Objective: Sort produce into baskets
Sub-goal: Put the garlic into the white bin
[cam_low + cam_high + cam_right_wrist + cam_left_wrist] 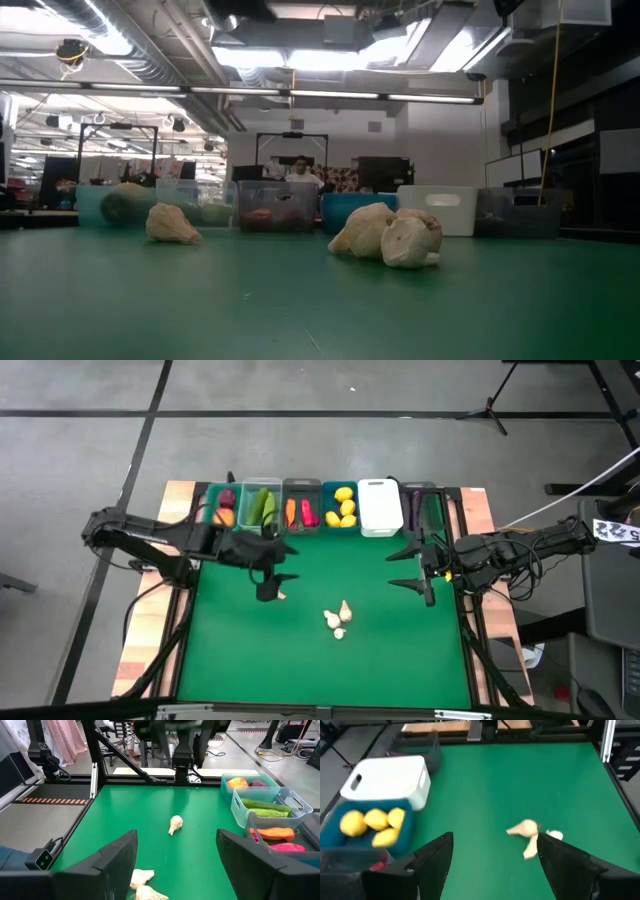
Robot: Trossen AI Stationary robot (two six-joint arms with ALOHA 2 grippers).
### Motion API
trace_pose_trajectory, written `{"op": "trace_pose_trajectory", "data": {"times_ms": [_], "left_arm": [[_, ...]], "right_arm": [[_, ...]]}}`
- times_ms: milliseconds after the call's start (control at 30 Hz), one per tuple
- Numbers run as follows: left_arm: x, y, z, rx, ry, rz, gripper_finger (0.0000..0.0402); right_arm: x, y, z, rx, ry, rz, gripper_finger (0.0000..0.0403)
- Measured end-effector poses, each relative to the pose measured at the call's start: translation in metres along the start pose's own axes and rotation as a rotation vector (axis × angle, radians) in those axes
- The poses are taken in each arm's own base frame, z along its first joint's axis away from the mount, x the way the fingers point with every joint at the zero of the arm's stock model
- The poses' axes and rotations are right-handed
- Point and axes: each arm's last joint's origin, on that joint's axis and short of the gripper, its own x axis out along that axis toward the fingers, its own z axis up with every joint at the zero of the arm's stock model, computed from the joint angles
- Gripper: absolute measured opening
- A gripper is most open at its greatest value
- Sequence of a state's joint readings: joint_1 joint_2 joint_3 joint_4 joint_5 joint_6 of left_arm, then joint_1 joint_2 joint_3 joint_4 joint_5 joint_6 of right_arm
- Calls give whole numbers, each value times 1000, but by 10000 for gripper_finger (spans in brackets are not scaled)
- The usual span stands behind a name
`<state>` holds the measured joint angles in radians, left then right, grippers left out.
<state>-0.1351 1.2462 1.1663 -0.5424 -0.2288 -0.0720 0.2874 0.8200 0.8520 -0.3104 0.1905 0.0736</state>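
Observation:
Whitish garlic is the only produce loose on the green mat. A cluster of three bulbs lies mid-mat, also in the low view, and a single bulb lies left of it. The baskets stand in a row along the far edge. My left gripper hovers open above the mat beside the single bulb, with nothing between its fingers. My right gripper waits open, raised over the mat's right side.
From left to right the baskets hold dark red and orange pieces, green cucumbers, a carrot and a red pepper, yellow lemons, nothing visible in the white one, and something dark in the last. The mat's near half is bare green.

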Motion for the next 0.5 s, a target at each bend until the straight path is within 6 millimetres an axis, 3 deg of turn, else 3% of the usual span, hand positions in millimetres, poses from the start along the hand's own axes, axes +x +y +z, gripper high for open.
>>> {"op": "trace_pose_trajectory", "data": {"times_ms": [200,500], "left_arm": [[14,-15,-53,-70,31,17,282],[31,-32,-113,-88,96,-2,282]], "right_arm": [[0,0,0,1,-1,0,269],[0,0,0,1,-4,-1,269]]}}
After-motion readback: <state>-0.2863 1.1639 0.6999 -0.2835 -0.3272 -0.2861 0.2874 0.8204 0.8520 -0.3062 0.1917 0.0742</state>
